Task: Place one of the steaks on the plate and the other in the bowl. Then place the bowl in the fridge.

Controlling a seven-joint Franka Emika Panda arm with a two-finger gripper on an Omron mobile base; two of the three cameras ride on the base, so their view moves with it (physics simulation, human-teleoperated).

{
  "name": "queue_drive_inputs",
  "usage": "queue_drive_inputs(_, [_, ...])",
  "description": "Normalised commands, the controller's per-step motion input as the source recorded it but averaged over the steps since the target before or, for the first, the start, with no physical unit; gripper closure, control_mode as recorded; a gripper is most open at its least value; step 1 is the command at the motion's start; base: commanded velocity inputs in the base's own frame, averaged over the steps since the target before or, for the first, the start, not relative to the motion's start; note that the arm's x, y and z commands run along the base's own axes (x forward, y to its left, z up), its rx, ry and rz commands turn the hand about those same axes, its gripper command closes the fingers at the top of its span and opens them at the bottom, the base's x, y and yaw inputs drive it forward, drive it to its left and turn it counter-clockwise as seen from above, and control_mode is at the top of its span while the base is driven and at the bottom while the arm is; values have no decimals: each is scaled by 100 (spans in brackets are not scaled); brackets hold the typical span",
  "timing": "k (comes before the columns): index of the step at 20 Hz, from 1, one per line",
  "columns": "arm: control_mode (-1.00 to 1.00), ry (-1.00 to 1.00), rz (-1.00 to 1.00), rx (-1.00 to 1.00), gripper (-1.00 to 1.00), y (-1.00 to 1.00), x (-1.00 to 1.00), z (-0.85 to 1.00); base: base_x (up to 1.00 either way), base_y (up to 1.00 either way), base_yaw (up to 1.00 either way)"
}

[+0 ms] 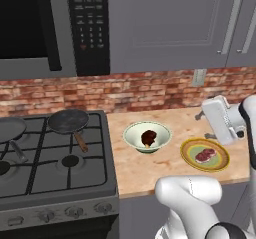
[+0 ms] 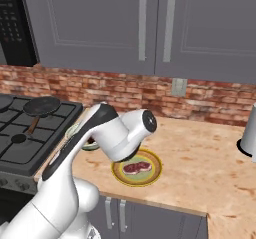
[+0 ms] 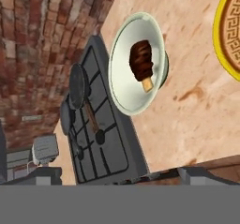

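The gripper (image 1: 212, 114) hung in the air above the counter (image 1: 150, 165), its jaws spread wide and holding nothing; the fingers themselves were hard to make out. The bowl (image 1: 147, 136) served as the landmark. It sat on the counter below and left of the hand, pale, round and flaring, with the dark steak (image 1: 148, 137) lying inside it. Just right of the bowl, apart from it, lay the flat yellow plate (image 1: 205, 154) with ringed bands, and the red marbled steak (image 1: 205, 155) rested on its middle. Left of the bowl stood the stove (image 1: 50, 158), black grates over a grey top, with a dark round pan (image 1: 68, 121) whose wooden handle pointed toward the front of the stove. Behind the bowl rose a rough brick wall (image 1: 125, 90). In the right base view the arm's white elbow (image 2: 120, 133) covered most of the bowl.
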Motion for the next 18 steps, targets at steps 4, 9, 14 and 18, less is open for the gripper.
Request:
queue_drive_inputs(4, [-100, 2, 0, 0, -100, 13, 22, -19, 0, 0, 0])
queue_drive_inputs(9, [-100, 6, 0, 0, -100, 11, 22, -35, 0, 0, 0])
queue_drive_inputs(14, [-100, 8, 0, 0, -100, 8, 20, -33, 0, 0, 0])
queue_drive_inputs(18, [-100, 1, 0, 0, -100, 2, 21, -23, 0, 0, 0])
